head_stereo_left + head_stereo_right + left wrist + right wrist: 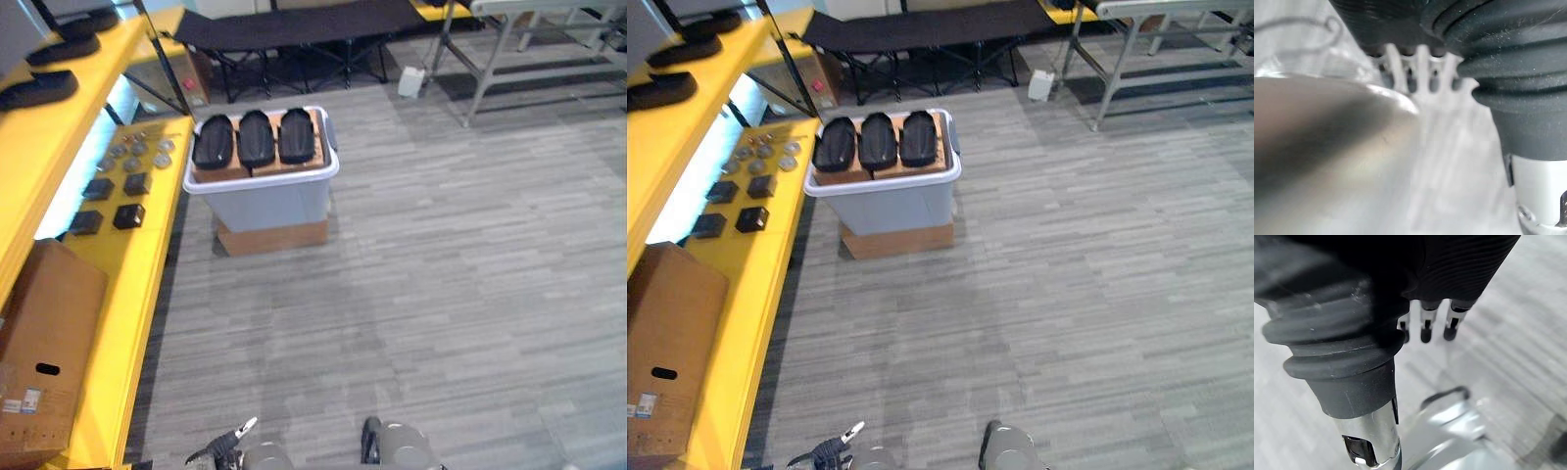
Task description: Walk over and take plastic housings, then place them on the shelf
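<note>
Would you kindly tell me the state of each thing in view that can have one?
Left hand: open, fingers straight, holding nothing.
Right hand: open, holding nothing.
Three plastic housings: lying side by side on top of the bin, not yet taken.
Bin: upright, standing on a cardboard box.
Shelved housings: resting flat on the yellow shelf, upper level.

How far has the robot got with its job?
A few dark housings already lie on the yellow shelf, so part of it looks done. Nothing is in hand: the left hand and right hand hang open and empty. Three more housings sit in the grey bin ahead. Walking there, taking them and shelving them is left.
</note>
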Tool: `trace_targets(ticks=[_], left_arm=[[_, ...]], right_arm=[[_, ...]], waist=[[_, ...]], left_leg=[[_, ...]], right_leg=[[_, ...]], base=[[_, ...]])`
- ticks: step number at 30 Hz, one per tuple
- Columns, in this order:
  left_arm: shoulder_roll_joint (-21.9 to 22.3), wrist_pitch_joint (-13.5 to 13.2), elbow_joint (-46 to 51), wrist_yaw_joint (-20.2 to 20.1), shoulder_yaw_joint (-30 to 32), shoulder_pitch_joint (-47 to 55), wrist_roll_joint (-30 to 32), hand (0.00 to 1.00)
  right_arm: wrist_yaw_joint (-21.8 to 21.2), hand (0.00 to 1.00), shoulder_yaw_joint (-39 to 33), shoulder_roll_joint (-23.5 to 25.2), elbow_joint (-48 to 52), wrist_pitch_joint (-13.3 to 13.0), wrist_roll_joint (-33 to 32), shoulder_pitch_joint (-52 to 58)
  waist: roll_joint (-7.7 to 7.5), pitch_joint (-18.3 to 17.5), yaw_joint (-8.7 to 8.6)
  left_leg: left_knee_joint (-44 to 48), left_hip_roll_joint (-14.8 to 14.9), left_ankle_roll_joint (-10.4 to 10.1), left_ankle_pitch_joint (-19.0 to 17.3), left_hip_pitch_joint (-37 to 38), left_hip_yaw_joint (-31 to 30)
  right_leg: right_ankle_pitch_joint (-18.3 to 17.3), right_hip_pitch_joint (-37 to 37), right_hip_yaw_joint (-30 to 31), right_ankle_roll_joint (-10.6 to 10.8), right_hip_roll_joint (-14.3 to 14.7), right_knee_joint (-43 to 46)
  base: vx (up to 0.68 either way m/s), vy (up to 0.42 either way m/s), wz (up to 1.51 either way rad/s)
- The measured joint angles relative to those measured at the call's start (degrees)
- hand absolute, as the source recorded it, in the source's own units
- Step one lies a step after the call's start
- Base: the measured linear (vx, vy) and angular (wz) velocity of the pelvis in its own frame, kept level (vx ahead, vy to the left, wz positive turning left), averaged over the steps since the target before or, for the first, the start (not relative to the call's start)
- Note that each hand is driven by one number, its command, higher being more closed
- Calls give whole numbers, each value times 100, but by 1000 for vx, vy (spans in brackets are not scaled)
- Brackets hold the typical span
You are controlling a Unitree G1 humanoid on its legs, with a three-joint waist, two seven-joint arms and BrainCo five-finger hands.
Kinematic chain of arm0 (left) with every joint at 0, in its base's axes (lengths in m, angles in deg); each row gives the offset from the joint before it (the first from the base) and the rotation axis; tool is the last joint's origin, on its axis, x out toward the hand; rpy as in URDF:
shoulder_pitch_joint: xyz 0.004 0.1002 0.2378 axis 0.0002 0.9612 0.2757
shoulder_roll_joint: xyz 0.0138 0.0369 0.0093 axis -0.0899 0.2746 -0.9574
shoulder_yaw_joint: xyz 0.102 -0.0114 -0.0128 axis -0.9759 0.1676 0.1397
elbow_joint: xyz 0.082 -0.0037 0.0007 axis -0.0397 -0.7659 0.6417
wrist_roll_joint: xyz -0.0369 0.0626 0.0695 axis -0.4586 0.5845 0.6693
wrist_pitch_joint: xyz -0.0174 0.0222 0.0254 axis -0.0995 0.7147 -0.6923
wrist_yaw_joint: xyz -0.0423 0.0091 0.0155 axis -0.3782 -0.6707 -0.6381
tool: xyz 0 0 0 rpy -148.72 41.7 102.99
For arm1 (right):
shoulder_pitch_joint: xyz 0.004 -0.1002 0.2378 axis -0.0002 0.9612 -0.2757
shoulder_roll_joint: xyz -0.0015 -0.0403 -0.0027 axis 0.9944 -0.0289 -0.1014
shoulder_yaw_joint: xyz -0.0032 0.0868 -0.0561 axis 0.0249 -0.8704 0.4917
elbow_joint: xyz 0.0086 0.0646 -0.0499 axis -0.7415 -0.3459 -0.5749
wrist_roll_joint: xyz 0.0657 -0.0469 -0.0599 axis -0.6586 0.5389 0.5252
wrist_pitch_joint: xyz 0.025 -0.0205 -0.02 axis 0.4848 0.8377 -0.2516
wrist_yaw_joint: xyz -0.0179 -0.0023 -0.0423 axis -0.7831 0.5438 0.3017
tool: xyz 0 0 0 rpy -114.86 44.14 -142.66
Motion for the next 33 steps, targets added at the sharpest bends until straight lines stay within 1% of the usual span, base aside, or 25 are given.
trace_targets(ticks=[2,3,4,5,6,7,8,9,11,12,14,16,18,19,21,23,25,26,27,28,29,30,31,32,33], left_arm=[[9,-118,124,-72,143,135,-29,0],[25,-179,127,-100,255,227,-21,0],[33,-186,120,-117,267,339,-17,0],[44,-185,107,-117,282,489,15,0],[98,-217,98,-120,396,660,34,0],[119,-285,95,-125,403,702,59,0],[99,-342,96,-125,427,721,68,0],[37,-352,94,-120,479,728,113,0],[6,-357,94,-110,635,736,214,0],[-9,-423,97,-126,653,743,308,0],[-66,-627,120,-136,656,722,592,0],[-70,-747,255,-134,615,655,633,0],[-69,-804,555,-136,570,566,589,0],[-71,-796,642,-132,565,466,583,0],[-59,-792,899,-124,393,96,518,0],[-11,-791,906,-128,349,-50,405,0],[45,-758,843,-126,344,-86,366,0],[48,-732,802,-128,336,-68,357,0],[36,-718,774,-128,331,-60,356,0],[-24,-680,741,-124,287,-53,356,0],[80,-672,670,-120,149,-64,362,0],[159,-668,639,-117,69,-74,363,0],[278,-676,590,-42,-46,-64,374,0],[330,-696,546,92,-87,-58,359,0],[335,-697,540,149,-84,-46,357,0]], right_arm=[[21,0,-132,3,75,-169,35,-168],[23,0,-136,1,157,-237,30,-218],[24,0,-139,-10,220,-314,18,-207],[23,0,-123,-23,284,-344,-2,-194],[14,0,-76,-8,308,-377,-26,-162],[-12,0,-75,28,302,-375,-92,-231],[-61,0,-71,38,287,-375,-138,-270],[-108,0,-69,59,289,-373,-138,-343],[-138,0,-68,66,295,-375,-152,-370],[-144,0,-66,92,288,-380,-198,-369],[-135,0,-25,254,248,-374,-322,-368],[-135,0,109,379,199,-359,-360,-355],[-126,0,186,441,212,-397,-395,-383],[-102,0,196,439,231,-415,-408,-395],[-71,0,198,422,264,-456,-469,-441],[-59,0,198,410,269,-465,-480,-446],[15,0,211,408,276,-463,-470,-408],[33,0,236,409,276,-437,-465,-330],[33,0,293,414,274,-420,-458,-260],[32,0,378,425,239,-392,-447,-115],[38,0,370,375,207,-360,-449,-19],[39,0,374,317,204,-338,-451,20],[34,0,372,192,200,-312,-522,44],[27,0,372,129,203,-311,-618,39],[25,0,372,103,210,-311,-639,39]], waist=[[-44,29,70],[-102,86,94],[-145,150,115],[-168,156,153],[-198,169,191],[-239,236,243],[-329,331,313],[-477,389,376],[-636,355,389],[-689,305,398],[-801,248,400],[-815,237,370],[-775,243,345],[-708,264,342],[-601,293,316],[-592,295,312],[-603,287,290],[-657,256,288],[-715,221,271],[-832,212,214],[-574,234,60],[-436,211,8],[-214,169,8],[-110,120,9],[-110,97,7]], left_leg=[[-1417,-355,-47,91,-317,58],[-2558,-619,-31,467,-384,23],[-3233,-754,-9,938,-363,-30],[-3550,-824,-87,1397,-340,-133],[-3507,-873,72,1862,-361,-100],[-3307,-920,224,1815,-389,-20],[-3038,-929,477,1614,-488,83],[-2726,-1029,616,1343,-597,110],[-2626,-1256,759,1073,-535,144],[-2676,-1371,809,927,-413,197],[-2802,-1632,834,726,-85,218],[-3071,-1716,866,681,344,224],[-3333,-1696,889,695,737,199],[-3413,-1658,886,694,833,178],[-3510,-1409,753,634,991,53],[-3552,-1255,585,554,1127,49],[-3526,-1000,285,373,1366,34],[-3473,-894,92,241,1474,-15],[-3415,-873,2,158,1498,-92],[-3271,-814,-176,-58,1565,-312],[-3175,-541,-315,-191,1595,-563],[-3195,-386,-348,-217,1630,-623],[-3272,-183,-351,-215,1704,-719],[-3247,-102,-396,-167,1759,-803],[-3175,-92,-396,-136,1758,-844]], right_leg=[[-47,218,16,108,-57,-221],[-166,329,30,208,-178,-249],[-251,470,45,307,-277,-268],[-333,604,77,411,-327,-335],[-418,704,172,513,-354,-430],[-515,735,215,497,-438,-427],[-521,744,249,452,-506,-405],[-473,783,297,549,-590,-355],[-472,658,359,584,-857,136],[-530,322,389,734,-1089,1015],[-450,-561,486,1228,-1614,3017],[-638,-1050,419,1184,-1722,3803],[-877,-1331,41,1084,-1644,3575],[-922,-1438,-116,1026,-1579,3307],[-859,-1816,-355,958,-1274,1883],[-454,-1948,-251,928,-1162,1027],[404,-1985,164,958,-975,-43],[761,-1961,519,992,-900,-492],[820,-1922,689,1035,-896,-657],[1299,-1733,878,1104,-890,-786],[1473,-1667,867,977,-650,-424],[1265,-1688,831,879,-513,-214],[858,-1836,832,782,-330,272],[427,-2023,815,699,-297,873],[231,-2097,792,661,-315,1138]], base=[[237,96,-13],[274,171,-4],[360,240,-5],[344,237,0],[403,269,1],[340,221,-4],[473,271,-5],[387,196,-2],[424,221,12],[447,239,10],[363,164,5],[336,83,5],[339,29,5],[376,10,14],[310,-67,20],[258,-110,1],[364,-243,-6],[361,-295,9],[388,-387,42],[338,-442,84],[317,-444,90],[289,-376,64],[358,-343,27],[364,-315,18],[290,-258,20]])
